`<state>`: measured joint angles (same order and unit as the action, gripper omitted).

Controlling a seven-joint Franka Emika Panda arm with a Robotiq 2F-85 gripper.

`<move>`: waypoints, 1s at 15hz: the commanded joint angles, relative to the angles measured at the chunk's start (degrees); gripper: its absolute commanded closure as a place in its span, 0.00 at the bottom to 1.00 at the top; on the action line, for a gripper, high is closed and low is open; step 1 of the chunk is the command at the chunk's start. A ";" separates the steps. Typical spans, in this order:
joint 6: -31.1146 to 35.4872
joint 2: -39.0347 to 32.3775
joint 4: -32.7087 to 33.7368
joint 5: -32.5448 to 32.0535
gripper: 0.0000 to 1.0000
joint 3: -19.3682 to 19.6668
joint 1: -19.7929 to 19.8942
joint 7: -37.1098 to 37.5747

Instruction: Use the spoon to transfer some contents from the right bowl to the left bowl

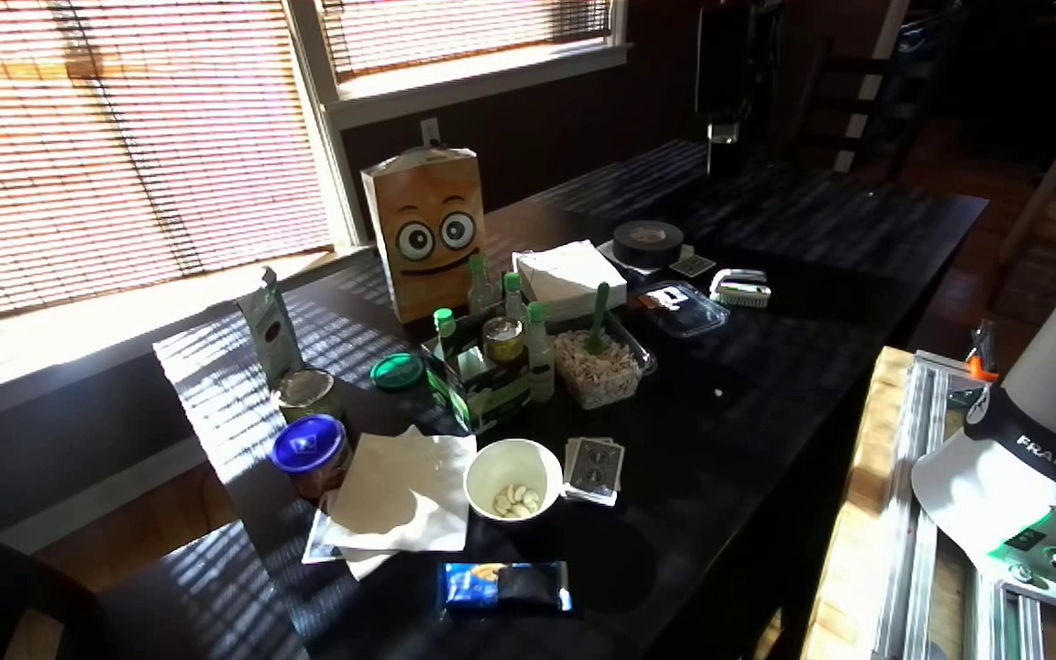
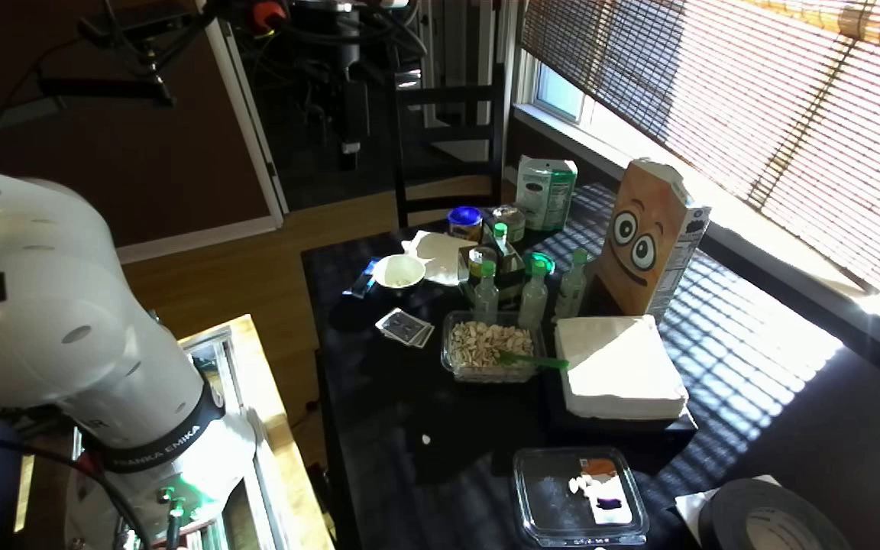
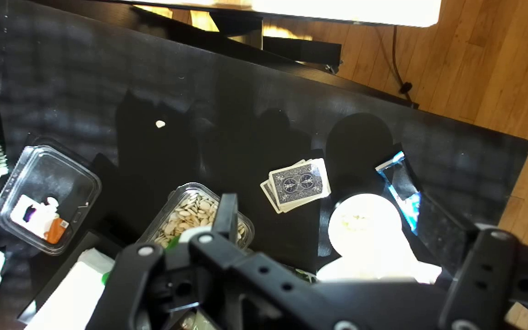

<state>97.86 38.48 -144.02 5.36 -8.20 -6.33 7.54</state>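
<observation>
A green plastic spoon is seen in both exterior views, its scoop end sunk among the pale flat seeds of a clear rectangular plastic tub. A round white bowl, with a few seeds at its bottom, is set to the left of the tub there; the tub is therefore judged the source, though the sides are swapped in the wrist view. The fingers of the black two-fingered gripper are spread wide apart with nothing held, and the spoon has not yet been taken up.

The grasp is judged the weakest point. The thin handle is steadied only by loose seeds and could be swung or pushed deeper if met by one finger first. The clear bottles with green caps, just beside the tub, could be toppled by so wide a spread. Seeds could be shed on the dark-backed playing cards or the black table if the spoon were tilted on the way.

The spoon's long axis is slanted. In an exterior view its free end is pointed right, out over the tub's rim, toward a square white paper stack and away from the bowl. Whether the stack is touched cannot be told.
</observation>
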 commanded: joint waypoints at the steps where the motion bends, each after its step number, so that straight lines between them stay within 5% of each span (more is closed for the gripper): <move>1: 3.43 -0.45 -1.76 -0.36 0.00 2.76 2.80 0.00; 11: 20.59 -10.61 -11.06 10.88 0.00 21.37 12.13 -6.86; 13: 20.81 -14.03 -11.12 15.04 0.00 23.56 12.67 -7.41; 15: 19.85 -11.99 -11.64 12.73 0.00 21.89 13.76 -7.04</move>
<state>118.10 26.60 -155.79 17.45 15.27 5.86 1.06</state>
